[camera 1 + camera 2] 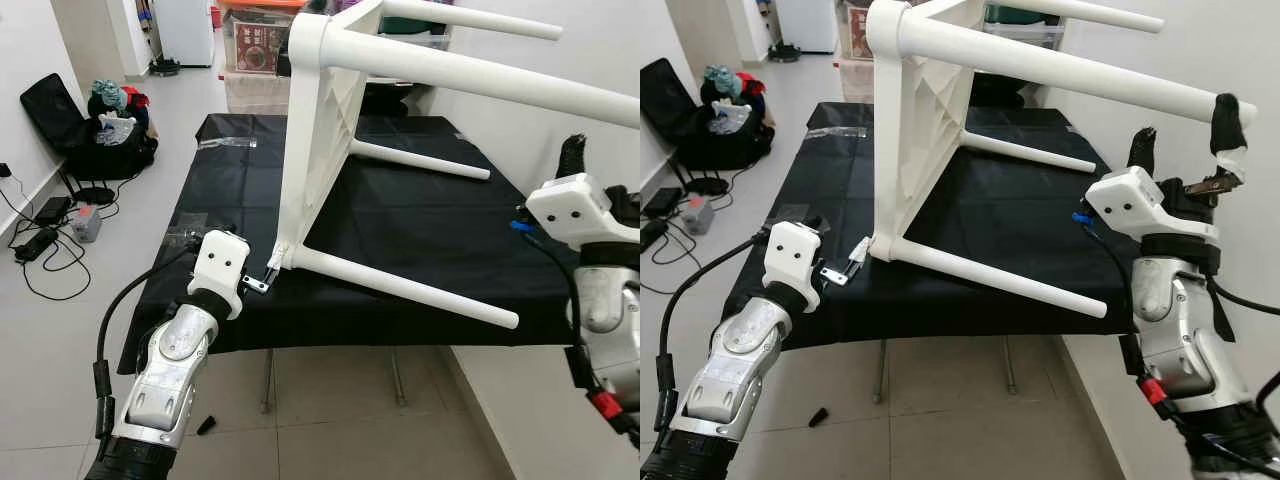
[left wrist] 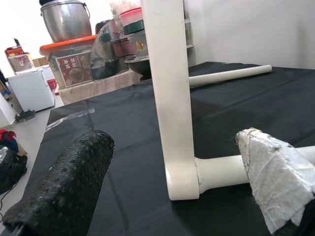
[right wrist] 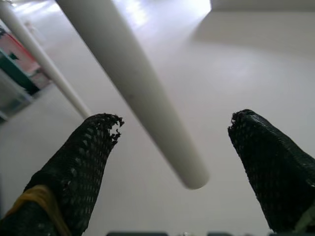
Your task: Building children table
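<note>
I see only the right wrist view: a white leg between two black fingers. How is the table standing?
Observer: The table lies on its side on a black cloth. Two legs rest on the cloth and two stick out in the air.
Operator: Which leg is between my fingers?
Observer: The near upper leg. The right gripper is open around its free end.
Operator: Where is the left arm?
Observer: The left gripper is open at the near lower corner, where the lower leg joins the top.
</note>
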Motion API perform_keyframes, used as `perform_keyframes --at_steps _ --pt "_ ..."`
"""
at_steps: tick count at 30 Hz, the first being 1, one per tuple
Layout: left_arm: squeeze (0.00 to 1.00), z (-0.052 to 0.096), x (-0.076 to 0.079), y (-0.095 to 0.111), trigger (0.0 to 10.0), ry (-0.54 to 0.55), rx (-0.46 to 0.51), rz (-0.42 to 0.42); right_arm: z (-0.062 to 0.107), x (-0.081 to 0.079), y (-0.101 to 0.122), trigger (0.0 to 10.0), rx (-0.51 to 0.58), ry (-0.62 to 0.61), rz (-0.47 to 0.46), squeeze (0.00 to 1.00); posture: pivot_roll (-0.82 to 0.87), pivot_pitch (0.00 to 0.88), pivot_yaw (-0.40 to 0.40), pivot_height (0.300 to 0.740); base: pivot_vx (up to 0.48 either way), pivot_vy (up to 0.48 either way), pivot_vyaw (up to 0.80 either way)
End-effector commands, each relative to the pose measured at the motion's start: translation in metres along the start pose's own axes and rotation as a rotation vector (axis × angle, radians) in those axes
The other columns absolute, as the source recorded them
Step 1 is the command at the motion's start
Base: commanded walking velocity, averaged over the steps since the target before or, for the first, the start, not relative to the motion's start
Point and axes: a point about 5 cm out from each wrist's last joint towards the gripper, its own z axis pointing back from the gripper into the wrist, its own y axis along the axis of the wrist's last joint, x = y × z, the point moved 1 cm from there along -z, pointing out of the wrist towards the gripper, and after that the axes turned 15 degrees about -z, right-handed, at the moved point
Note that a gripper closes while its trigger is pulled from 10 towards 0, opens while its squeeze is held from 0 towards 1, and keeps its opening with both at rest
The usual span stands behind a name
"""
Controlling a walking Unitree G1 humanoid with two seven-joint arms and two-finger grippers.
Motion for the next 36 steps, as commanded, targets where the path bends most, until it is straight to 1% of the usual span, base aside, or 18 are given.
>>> perform_keyframes --at_steps 1,2,4,5,10,11,13,14,15,16,18,19,20,21,23,25,31,36 --pt "0.0 0.0 -0.002 -0.003 10.0 0.019 -0.012 -0.012 0.012 -0.013 -0.01 10.0 -0.092 0.059 -0.109 0.0 0.03 0.0 -0.09 0.74 0.0 0.0 0.0" --pt "0.0 0.0 -0.003 -0.004 10.0 0.024 -0.014 -0.014 0.017 -0.021 -0.012 10.0 -0.134 0.086 -0.158 0.0 0.03 0.0 -0.09 0.74 0.0 0.0 0.0" --pt "0.0 0.0 -0.003 -0.004 10.0 0.024 -0.014 -0.014 0.017 -0.021 -0.012 10.0 -0.134 0.086 -0.158 0.0 0.03 0.0 -0.09 0.74 0.0 0.0 0.0" --pt "0.0 0.0 -0.005 -0.004 10.0 0.032 -0.018 -0.018 0.03 -0.038 -0.019 10.0 -0.221 0.137 -0.238 0.0 0.03 0.0 -0.088 0.74 0.0 0.0 0.0" --pt "0.0 -0.001 -0.007 -0.005 10.0 0.038 -0.021 -0.022 0.045 -0.056 -0.025 10.0 -0.325 0.185 -0.322 0.0 0.03 0.0 -0.086 0.74 0.0 0.0 0.0" --pt "0.0 -0.001 -0.008 -0.006 10.0 0.041 -0.023 -0.024 0.059 -0.071 -0.028 10.0 -0.418 0.268 -0.42 0.0 0.03 0.0 -0.081 0.74 0.0 0.0 0.0" --pt "0.0 -0.001 -0.008 -0.006 10.0 0.041 -0.023 -0.024 0.059 -0.071 -0.028 10.0 -0.418 0.268 -0.42 0.0 0.03 0.0 -0.081 0.74 0.0 0.0 0.0" --pt "0.0 -0.002 -0.008 -0.006 10.0 0.044 -0.026 -0.025 0.072 -0.086 -0.029 10.0 -0.496 0.377 -0.474 0.0 0.03 0.0 -0.079 0.74 0.0 0.0 0.0" --pt "0.0 -0.002 -0.008 -0.006 10.0 0.044 -0.026 -0.025 0.072 -0.086 -0.029 10.0 -0.496 0.377 -0.474 0.0 0.03 0.0 -0.079 0.74 0.0 0.0 0.0" --pt "0.0 -0.002 -0.009 -0.007 10.0 0.046 -0.028 -0.026 0.09 -0.101 -0.032 10.0 -0.625 0.483 -0.563 0.0 0.03 0.0 -0.08 0.74 0.0 0.0 0.0" --pt "0.0 -0.002 -0.009 -0.007 10.0 0.046 -0.028 -0.026 0.09 -0.101 -0.032 10.0 -0.625 0.483 -0.563 0.0 0.03 0.0 -0.08 0.74 0.0 0.0 0.0" --pt "0.0 -0.002 -0.009 -0.007 10.0 0.047 -0.03 -0.027 0.101 -0.108 -0.036 10.0 -0.701 0.531 -0.595 0.0 0.03 0.0 -0.083 0.74 0.0 0.0 0.0" --pt "0.0 -0.001 -0.009 -0.008 10.0 0.053 -0.037 -0.029 0.115 -0.113 -0.052 10.0 -0.906 0.522 -0.696 0.0 0.03 0.0 -0.081 0.74 0.0 0.0 0.0" --pt "0.0 -0.001 -0.009 -0.008 10.0 0.053 -0.037 -0.029 0.115 -0.113 -0.052 10.0 -0.906 0.522 -0.696 0.0 0.03 0.0 -0.081 0.74 0.0 0.0 0.0" --pt "0.0 -0.001 -0.009 -0.01 10.0 0.057 -0.045 -0.031 0.128 -0.116 -0.065 10.0 -1.064 0.535 -0.739 0.0 0.03 0.0 -0.085 0.74 0.0 0.0 0.0" --pt "0.0 0.0 -0.009 -0.01 10.0 0.057 -0.049 -0.033 0.139 -0.119 -0.071 10.0 -1.144 0.559 -0.747 0.0 0.03 0.0 -0.086 0.74 0.0 0.0 0.0" --pt "0.0 0.0 -0.009 -0.011 10.0 0.06 -0.053 -0.033 0.142 -0.12 -0.075 10.0 -1.193 0.543 -0.762 0.0 0.03 0.0 -0.088 0.74 0.0 0.0 0.0" --pt "0.0 -0.001 -0.01 -0.01 10.0 0.066 -0.06 -0.026 0.146 -0.124 -0.094 10.0 -1.34 0.393 -0.843 0.0 0.04 0.0 -0.084 0.74 0.0 0.0 0.0"
